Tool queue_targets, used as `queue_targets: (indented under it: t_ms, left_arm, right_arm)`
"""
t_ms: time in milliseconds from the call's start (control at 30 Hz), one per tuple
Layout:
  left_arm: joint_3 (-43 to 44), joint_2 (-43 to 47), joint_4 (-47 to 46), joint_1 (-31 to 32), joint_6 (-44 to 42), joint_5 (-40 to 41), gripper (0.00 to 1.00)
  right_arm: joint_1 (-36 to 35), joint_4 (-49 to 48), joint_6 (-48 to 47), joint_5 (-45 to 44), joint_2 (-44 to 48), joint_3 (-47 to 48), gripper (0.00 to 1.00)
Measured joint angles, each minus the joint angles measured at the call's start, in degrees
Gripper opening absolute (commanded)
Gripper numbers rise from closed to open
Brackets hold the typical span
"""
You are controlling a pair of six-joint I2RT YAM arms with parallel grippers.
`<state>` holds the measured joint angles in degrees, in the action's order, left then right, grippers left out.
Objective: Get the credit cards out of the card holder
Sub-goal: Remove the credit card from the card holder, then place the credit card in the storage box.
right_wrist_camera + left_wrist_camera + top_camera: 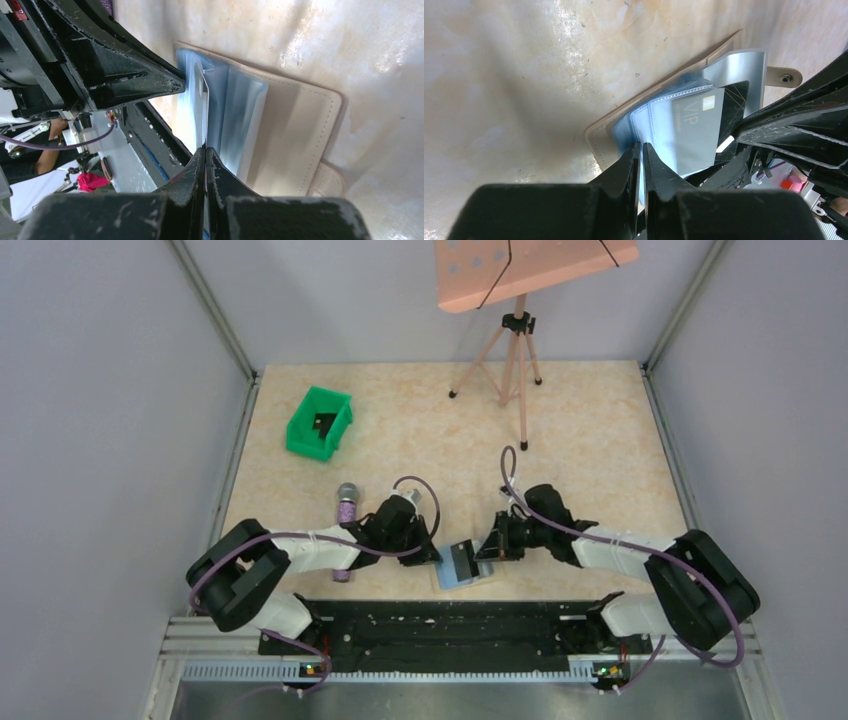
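The card holder (pixel 460 565) lies open near the table's front edge, between both grippers. In the left wrist view its beige rim (pixel 599 140) and light blue pockets show, with a grey "VIP" card (pixel 696 127) sticking partly out of a pocket. My left gripper (pixel 642 145) is shut on a thin blue panel of the holder. My right gripper (pixel 205 148) is shut on the edge of the card (pixel 204 100), which stands edge-on above the beige holder (pixel 295 135). In the top view the left gripper (pixel 432 555) and the right gripper (pixel 492 548) face each other across the holder.
A purple microphone (pixel 346 505) lies under the left arm. A green bin (pixel 320 422) stands at the back left. A tripod (pixel 515 350) holding a pink board stands at the back. The black rail (pixel 440 625) runs along the near edge.
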<state>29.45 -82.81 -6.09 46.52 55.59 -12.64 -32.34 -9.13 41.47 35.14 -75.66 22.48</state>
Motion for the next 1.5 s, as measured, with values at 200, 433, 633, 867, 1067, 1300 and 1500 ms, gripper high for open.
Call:
queue_targets:
  t_ms: [200, 433, 633, 867, 1067, 1300, 1500]
  left_arm:
    - [0.00, -0.72, -1.31, -0.02, 0.02, -0.44, 0.13]
    - [0.26, 0.17, 0.13, 0.04, -0.33, -0.35, 0.19]
    - [2.10, 3.28, 6.93, 0.04, -2.19, 0.24, 0.42]
    - [8.59, 8.15, 13.09, 0.04, -5.77, 0.68, 0.57]
    - [15.41, 11.47, 17.40, 0.04, -11.28, -0.11, 0.64]
    - [18.64, 17.11, 20.76, 0.04, -16.13, -5.20, 0.63]
    - [18.84, 18.58, 20.63, 0.04, -16.09, -10.75, 0.60]
  right_arm:
    - [1.22, 2.82, -1.25, 0.68, 1.77, 0.02, 0.00]
    - [3.61, 10.64, -3.54, 0.50, 5.27, 1.92, 0.00]
    - [5.95, 19.08, -6.43, -0.90, 11.52, 6.14, 0.00]
    - [9.07, 24.70, -10.21, -0.07, 15.61, 8.48, 0.00]
    - [9.31, 24.04, -12.13, 8.26, 17.73, 8.63, 0.00]
    - [9.33, 15.32, -9.62, 18.75, 20.48, 6.51, 0.00]
    - [9.33, 8.81, -6.29, 24.37, 24.22, 5.22, 0.00]
